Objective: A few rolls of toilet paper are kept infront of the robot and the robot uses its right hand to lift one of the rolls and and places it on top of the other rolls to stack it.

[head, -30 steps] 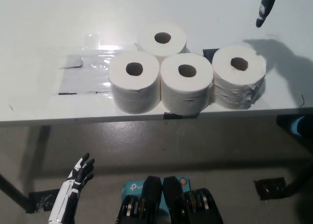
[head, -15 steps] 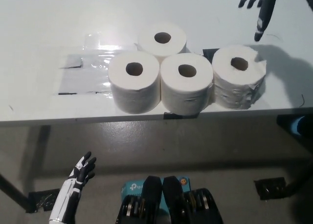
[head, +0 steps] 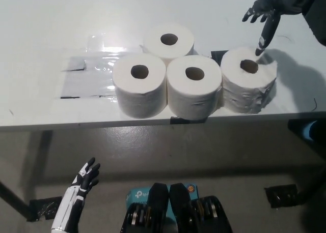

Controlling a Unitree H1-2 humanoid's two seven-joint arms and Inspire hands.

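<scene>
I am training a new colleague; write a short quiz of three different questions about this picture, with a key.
1. True or false: a roll is already stacked on top of the others.
2. How many rolls stand on the table?
3. Which roll is the right hand nearest? A) back roll B) left roll C) right roll

Key: 1. False: all the rolls stand on the table. 2. Four, counting the middle roll. 3. C; the open hand is above it, and one of its fingers points down at it. The left hand rests open at the lower left, below the table edge.
</scene>
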